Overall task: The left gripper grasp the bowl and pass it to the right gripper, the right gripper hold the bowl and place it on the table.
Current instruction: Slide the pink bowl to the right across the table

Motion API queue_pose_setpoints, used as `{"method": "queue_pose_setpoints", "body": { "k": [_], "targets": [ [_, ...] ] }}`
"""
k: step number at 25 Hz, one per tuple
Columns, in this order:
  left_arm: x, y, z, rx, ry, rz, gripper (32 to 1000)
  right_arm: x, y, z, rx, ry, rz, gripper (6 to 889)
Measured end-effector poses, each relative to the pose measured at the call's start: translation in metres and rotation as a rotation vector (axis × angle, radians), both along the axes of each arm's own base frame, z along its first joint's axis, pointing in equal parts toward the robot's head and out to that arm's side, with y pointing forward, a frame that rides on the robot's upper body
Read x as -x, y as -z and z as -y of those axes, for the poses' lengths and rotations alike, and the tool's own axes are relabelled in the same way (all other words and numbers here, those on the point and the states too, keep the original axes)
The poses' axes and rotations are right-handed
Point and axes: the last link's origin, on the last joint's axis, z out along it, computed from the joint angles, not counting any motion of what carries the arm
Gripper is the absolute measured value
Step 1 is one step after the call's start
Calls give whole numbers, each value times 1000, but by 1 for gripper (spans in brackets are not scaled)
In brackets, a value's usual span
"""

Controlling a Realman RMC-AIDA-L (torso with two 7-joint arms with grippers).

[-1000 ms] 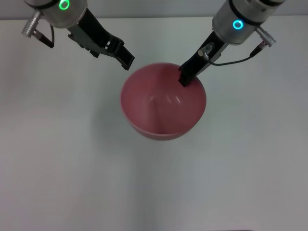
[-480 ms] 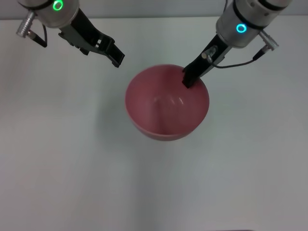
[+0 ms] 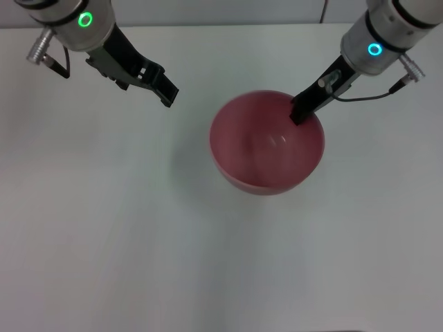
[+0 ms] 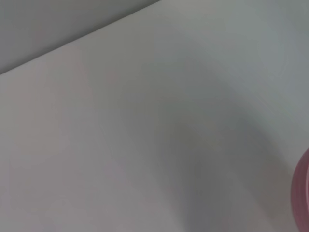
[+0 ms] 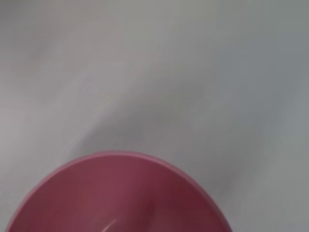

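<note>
**Above the white table, a pink bowl in the right gripper's hold**

Over the table [image 3: 104, 228], the bowl [image 3: 266, 149] hangs upright, mouth up, right of the surface's middle. At the bowl's far right rim, the right gripper [image 3: 300, 113] is clamped on the wall, one finger inside. Well to the bowl's left, the left gripper [image 3: 166, 93] hovers clear, fingers spread and holding nothing.

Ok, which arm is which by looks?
Left end effector: black, two chunky fingers, on a white arm with a green glowing ring and a metal plug. Right end effector: slim and black, on a grey-white arm with a cyan ring and thin black cable.
</note>
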Motion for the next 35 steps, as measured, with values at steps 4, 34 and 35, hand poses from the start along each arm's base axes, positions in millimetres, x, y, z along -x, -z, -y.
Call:
{"method": "queue_pose_setpoints", "body": {
  "k": [4, 34, 35],
  "targets": [
    [2, 4, 0, 11, -2, 2, 844, -10, -1, -2, -17, 9, 6, 34],
    [-6, 15, -1, 35, 16, 17, 842, -67, -26, -1, -124, 114, -4, 33],
    [-6, 15, -1, 38, 14, 16, 842, -68, -26, -1, -124, 117, -3, 33]
  ]
}}
